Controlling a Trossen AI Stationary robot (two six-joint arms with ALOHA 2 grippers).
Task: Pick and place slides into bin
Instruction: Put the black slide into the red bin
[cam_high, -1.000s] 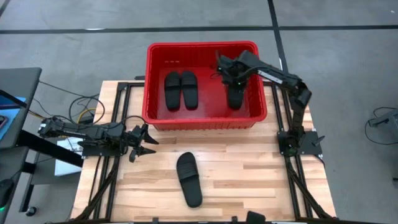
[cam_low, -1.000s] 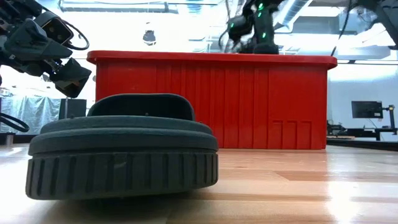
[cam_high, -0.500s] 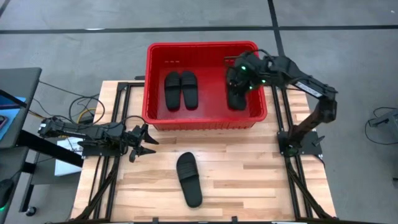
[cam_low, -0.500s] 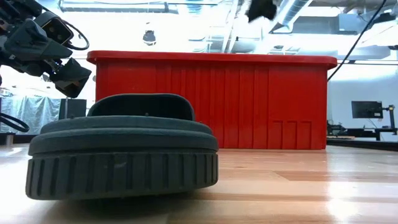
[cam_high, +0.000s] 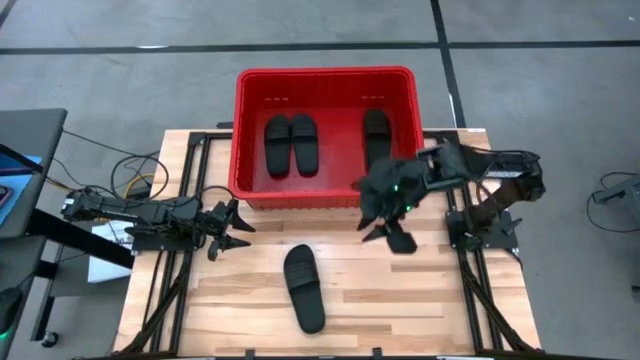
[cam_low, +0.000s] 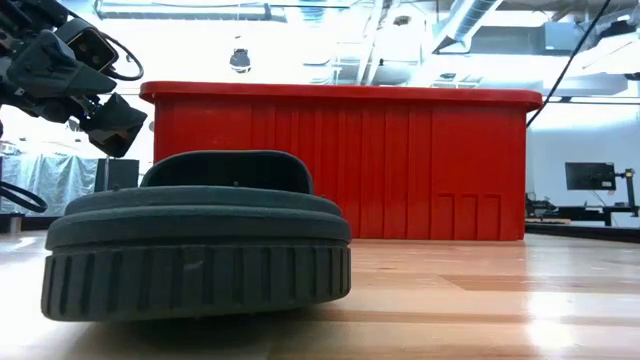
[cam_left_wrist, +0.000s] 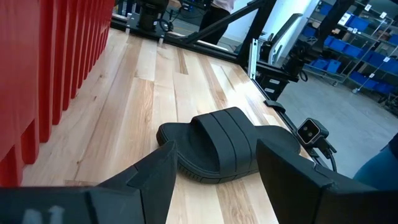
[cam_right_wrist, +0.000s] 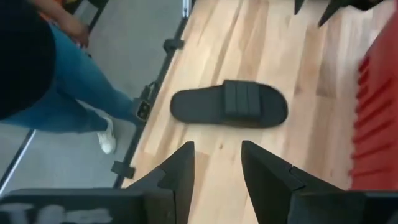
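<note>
We count four matte black slides with wide straps. Three lie inside the red bin (cam_high: 325, 80): a pair (cam_high: 290, 144) side by side in its left half, touching or nearly so, and a single slide (cam_high: 376, 134) near its right wall. The fourth slide (cam_high: 304, 287) lies flat on the wooden table (cam_high: 440, 300), in front of the bin and well apart from it.

The bin is a large rectangular basket with ribbed sides and a rolled rim; it stands at the table's far edge.

In the low view, the fourth slide fills the foreground and hides much of the table behind it; we see only the bin's front wall there, not its contents. The right gripper does not appear in that view. In the high view, the right arm covers part of the bin's front right corner.

The right gripper (cam_high: 392, 235) hangs over the table just in front of that corner, to the right of the fourth slide. Its fingers (cam_right_wrist: 180, 171) stand apart with nothing between them.

The left gripper (cam_high: 232, 228) waits over the table's left edge, fingers (cam_left_wrist: 163, 171) spread and empty.

Bare table lies between both grippers and the fourth slide. A person's legs (cam_right_wrist: 81, 81) show beside the table's front edge.
</note>
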